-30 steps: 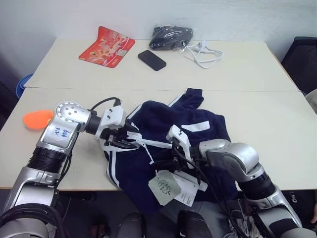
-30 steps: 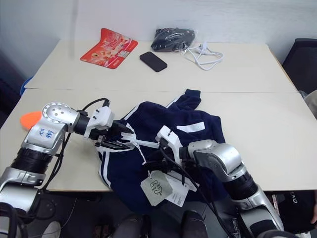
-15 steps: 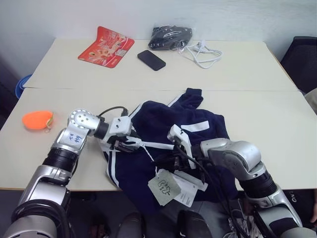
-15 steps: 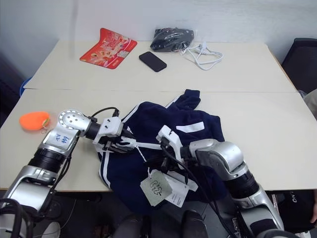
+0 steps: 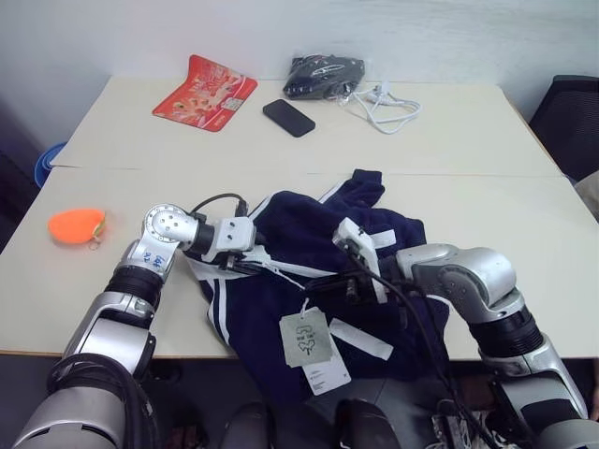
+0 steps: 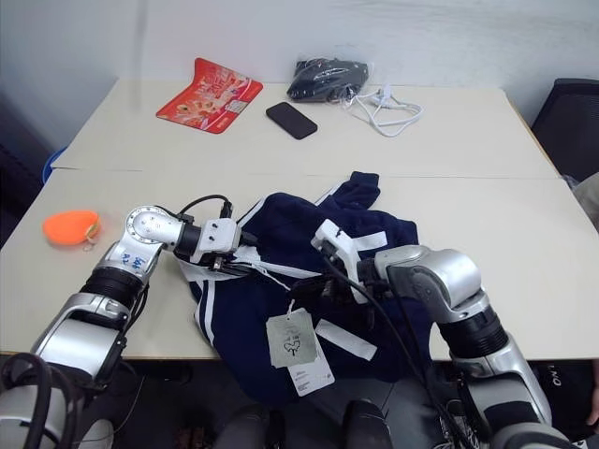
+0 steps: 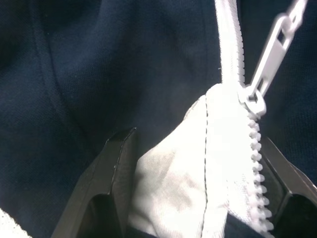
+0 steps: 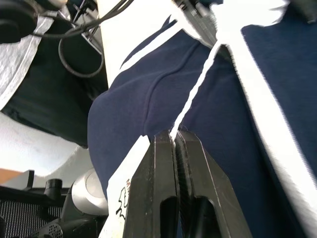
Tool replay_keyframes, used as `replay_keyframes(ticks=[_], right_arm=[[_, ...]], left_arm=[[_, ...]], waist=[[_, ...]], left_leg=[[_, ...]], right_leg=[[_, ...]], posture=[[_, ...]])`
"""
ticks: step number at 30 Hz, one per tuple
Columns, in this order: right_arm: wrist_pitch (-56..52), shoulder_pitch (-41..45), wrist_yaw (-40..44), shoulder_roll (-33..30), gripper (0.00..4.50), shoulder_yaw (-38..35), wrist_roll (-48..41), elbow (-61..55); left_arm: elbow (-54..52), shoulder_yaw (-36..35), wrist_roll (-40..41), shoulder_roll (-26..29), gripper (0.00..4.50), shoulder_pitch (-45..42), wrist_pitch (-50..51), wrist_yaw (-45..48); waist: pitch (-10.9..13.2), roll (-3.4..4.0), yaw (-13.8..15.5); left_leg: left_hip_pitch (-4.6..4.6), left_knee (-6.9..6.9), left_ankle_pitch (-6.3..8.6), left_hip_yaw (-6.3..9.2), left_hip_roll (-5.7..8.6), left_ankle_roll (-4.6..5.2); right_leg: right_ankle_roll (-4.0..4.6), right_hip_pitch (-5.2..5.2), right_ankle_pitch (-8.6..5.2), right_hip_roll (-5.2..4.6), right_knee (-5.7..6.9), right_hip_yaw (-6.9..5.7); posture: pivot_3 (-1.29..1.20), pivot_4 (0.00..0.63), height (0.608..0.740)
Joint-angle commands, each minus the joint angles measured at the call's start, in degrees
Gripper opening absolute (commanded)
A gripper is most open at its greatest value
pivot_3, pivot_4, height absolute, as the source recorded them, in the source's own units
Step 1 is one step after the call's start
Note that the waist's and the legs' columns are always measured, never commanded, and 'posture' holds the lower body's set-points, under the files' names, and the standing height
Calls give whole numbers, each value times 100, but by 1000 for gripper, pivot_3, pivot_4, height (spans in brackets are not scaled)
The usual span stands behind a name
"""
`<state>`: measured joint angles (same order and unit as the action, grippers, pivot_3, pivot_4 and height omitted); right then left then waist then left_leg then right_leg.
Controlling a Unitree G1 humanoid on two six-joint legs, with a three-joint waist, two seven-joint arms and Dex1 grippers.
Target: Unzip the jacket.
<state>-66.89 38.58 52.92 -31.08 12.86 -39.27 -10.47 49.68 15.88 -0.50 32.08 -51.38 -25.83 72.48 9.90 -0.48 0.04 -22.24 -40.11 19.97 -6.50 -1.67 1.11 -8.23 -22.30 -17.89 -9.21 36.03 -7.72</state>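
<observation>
The navy jacket (image 5: pixel 318 243) lies bunched at the table's front edge, partly hanging over it. Two pale hang tags (image 5: pixel 306 339) dangle in front. My left gripper (image 5: pixel 255 266) is open around the white fabric at the jacket's zipper top; in the left wrist view its fingers (image 7: pixel 116 168) flank that fabric beside the white slider (image 7: pixel 251 99). To the right, my right gripper (image 5: pixel 344 285) is shut on a thin white cord that runs taut toward the left gripper.
At the back of the table (image 5: pixel 468 131) lie a red packet (image 5: pixel 204 92), a black phone (image 5: pixel 287 117), a black bundle in clear plastic (image 5: pixel 324 75) and a white cable (image 5: pixel 384 105). An orange object (image 5: pixel 77 225) sits at the left. A black chair (image 5: pixel 571 112) stands at the right.
My right gripper has closed on the white cord and moved right and slightly up, pulling it taut. The left arm has sunk toward the table. The hang tags have shifted.
</observation>
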Motion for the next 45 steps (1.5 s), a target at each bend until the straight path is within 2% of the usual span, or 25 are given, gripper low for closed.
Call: replay_keyframes(ticks=[1,10,18,23,29,38,45], right_arm=[[-41,57,89,-64,34,-185,-145,-41],[526,-98,125,-595,34,-119,540,518],[1032,-337,776,-1733,34,-465,777,1074],[1445,-590,1259,-2654,34,-895,935,1629],[1943,-680,1586,-3335,34,-1312,1218,2558],[2387,-814,1927,-3889,34,-1684,1551,3683],[2538,-999,1847,-3993,34,-2006,1673,4136]], left_arm=[[275,168,-383,-36,2912,277,152,-108],[11,83,-360,46,2912,428,194,13],[-132,11,-328,53,2912,524,305,2],[-224,-21,-305,98,2912,587,333,18],[-195,-52,-318,94,2912,576,324,-22],[-190,-63,-315,102,2912,565,312,-41],[-136,-64,-328,132,2912,557,269,-31]], waist=[[-6,2,-1],[-7,3,-4],[-7,3,-8],[-6,3,-11],[-7,4,-14],[-6,8,-10],[-11,22,-19]], left_leg=[[3,0,0,0,0,0],[5,1,0,1,1,0],[5,5,0,-2,0,1],[4,5,1,-4,0,2],[7,7,1,-9,-2,2],[7,7,1,-12,-2,2],[8,7,1,-15,-3,2]], right_leg=[[0,3,0,0,0,0],[0,5,0,-2,-2,-1],[0,4,0,-2,-7,0],[0,5,0,-3,-9,1],[0,5,0,-3,-11,3],[0,4,0,-4,-11,5],[0,4,0,-4,-11,8]], posture=[[0,150,740],[0,150,740],[0,150,740],[0,150,740],[0,150,740],[0,150,740],[0,150,740]])
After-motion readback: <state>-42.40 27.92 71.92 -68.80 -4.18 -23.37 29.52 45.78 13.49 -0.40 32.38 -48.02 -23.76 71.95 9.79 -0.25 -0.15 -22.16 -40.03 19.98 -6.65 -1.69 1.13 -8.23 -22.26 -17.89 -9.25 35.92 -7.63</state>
